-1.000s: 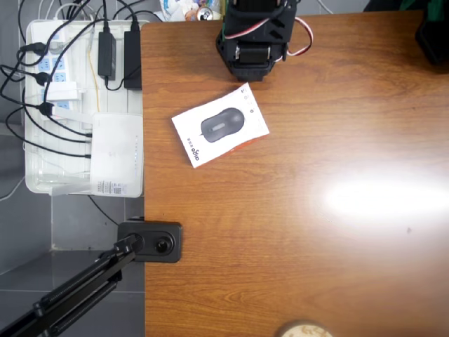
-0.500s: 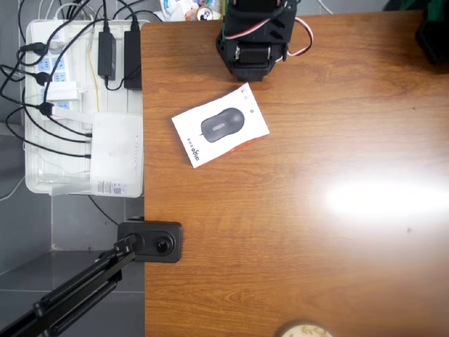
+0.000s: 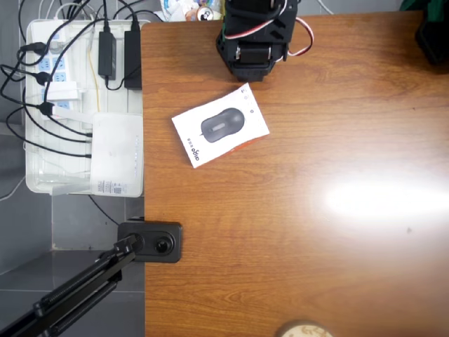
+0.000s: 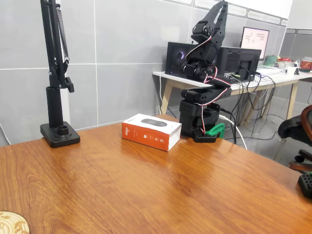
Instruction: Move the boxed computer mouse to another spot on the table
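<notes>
Nothing of the move looks done: the mouse box [image 3: 220, 126] lies flat on the table [image 3: 302, 232], near the far edge where the arm's base [image 3: 251, 53] is mounted, just in front of that base and a little toward the table's left edge in the overhead view, turned at an angle to the edges. In the fixed view the box [image 4: 151, 131] shows its orange side and sits free, with nothing touching it. The arm [image 4: 204, 53] is folded upright above its base, and the gripper [image 4: 218, 12] points up and well away from the box; whether its jaws are parted or closed I cannot tell from here. By my reading, the whole job is left: reach down to the box, grip it, carry or slide it to a bare part of the table, and let go
</notes>
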{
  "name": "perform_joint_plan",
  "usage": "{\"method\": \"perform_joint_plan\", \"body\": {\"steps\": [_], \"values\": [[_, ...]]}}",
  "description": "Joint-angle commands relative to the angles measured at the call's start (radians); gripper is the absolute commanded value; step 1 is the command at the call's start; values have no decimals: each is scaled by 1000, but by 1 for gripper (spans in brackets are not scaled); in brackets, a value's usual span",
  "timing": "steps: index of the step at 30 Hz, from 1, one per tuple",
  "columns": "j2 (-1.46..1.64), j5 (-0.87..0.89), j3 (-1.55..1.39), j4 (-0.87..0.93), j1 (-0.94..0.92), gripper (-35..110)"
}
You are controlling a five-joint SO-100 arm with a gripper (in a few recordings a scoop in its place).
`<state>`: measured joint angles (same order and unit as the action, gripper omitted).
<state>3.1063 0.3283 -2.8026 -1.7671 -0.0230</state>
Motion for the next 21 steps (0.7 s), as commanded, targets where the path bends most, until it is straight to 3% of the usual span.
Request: {"method": "perform_joint_plan", "body": {"steps": [1,21], "values": [[2,8,2,-2,-6,0],[2,17,2,-2,-6,0]]}}
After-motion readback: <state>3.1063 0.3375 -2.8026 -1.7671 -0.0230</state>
